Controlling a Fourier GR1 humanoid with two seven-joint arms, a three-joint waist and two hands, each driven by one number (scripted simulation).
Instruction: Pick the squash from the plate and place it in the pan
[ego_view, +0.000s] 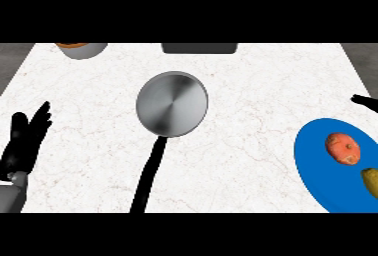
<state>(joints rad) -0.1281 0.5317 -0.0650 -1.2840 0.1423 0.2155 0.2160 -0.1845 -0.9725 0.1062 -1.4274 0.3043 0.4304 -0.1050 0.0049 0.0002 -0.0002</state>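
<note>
Progress: transfer not begun. Squash, judged to be the yellow-green piece, lies on the blue plate at 4 o'clock from the pan, which holds nothing. Grasp, lift and placement remain. Left hand rests spread, fingers up, at the 8 o'clock edge of the desk. Right hand barely shows at 3 o'clock, state cannot be told. Count: one pan, one plate carrying two pieces, the second an orange-red fruit, and one bowl at 11 o'clock.

A white marble table with faint brownish veins fills nearly the whole view under even, soft light. Past its far corners, a dull grey surface shows on both sides. A dark grey block sits at the table's far edge.
</note>
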